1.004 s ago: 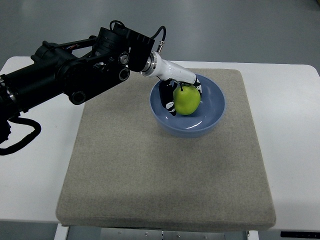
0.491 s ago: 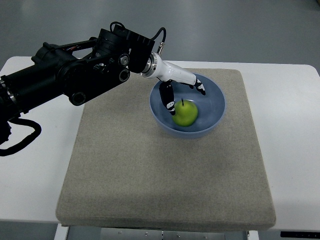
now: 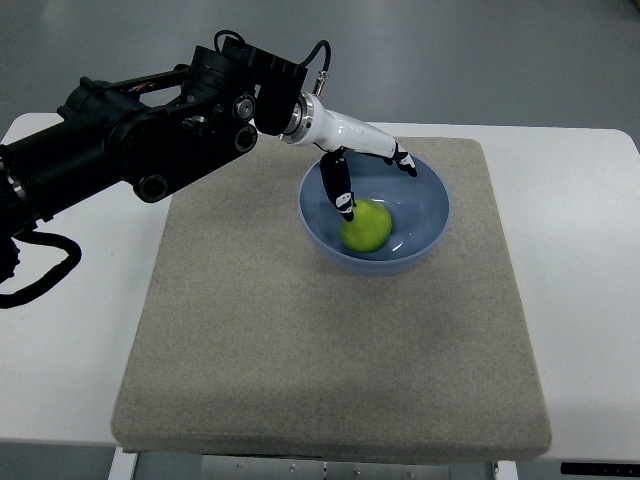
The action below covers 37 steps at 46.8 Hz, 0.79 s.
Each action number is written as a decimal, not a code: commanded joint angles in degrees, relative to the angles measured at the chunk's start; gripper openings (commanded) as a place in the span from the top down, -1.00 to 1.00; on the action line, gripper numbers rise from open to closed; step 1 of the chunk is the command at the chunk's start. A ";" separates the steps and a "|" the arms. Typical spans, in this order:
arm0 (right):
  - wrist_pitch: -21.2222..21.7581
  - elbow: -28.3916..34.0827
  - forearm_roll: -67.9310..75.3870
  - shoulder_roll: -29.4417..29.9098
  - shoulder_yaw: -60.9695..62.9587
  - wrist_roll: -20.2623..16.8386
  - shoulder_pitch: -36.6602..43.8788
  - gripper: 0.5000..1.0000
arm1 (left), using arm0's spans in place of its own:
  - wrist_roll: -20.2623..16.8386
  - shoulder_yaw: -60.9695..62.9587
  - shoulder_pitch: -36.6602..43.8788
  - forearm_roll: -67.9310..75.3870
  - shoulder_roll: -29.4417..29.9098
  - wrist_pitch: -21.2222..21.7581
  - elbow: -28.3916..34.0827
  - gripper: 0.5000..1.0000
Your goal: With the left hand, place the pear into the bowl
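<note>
Resting loose on the bottom of the blue bowl [image 3: 430, 215]: a green pear [image 3: 366, 226], a little left of the bowl's middle, gripped by nothing. Placed, to all appearances, with only the withdrawal left to do.

Above the bowl's far-left rim: the left hand [image 3: 368, 168], white with black-tipped fingers [image 3: 346, 204], spread wide and empty. One finger hanging down inside the bowl, tip just beside or brushing the pear's upper left; too close to call from this steep view. Other fingers reaching right along the far rim, well clear of the fruit.

For a clean finish, judged from here: lift straight up before any sideways pull, so that the dangling finger neither rolls the pear nor hooks the rim. Fingers best left spread until clear of the bowl. Slow going advised; a round fruit in a smooth bowl likely to wobble at a nudge, and the bowl itself perhaps light enough to slide.

Beneath the bowl: a grey felt mat [image 3: 300, 340], covering most of the white counter [image 3: 590, 230]. From the left edge: the black left arm [image 3: 130, 150], stretched toward the far middle. Right arm nowhere in the picture.
</note>
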 commanded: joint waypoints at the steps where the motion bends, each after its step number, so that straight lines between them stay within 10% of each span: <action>1: 0.00 0.00 -0.01 0.00 0.00 0.00 0.00 -0.70 | 0.01 -2.82 0.27 -0.26 0.28 0.00 0.10 -0.96; 37: 0.00 0.00 0.08 0.00 0.00 0.00 0.00 -0.70 | -0.08 -13.46 11.87 -55.01 10.57 7.58 4.14 -0.98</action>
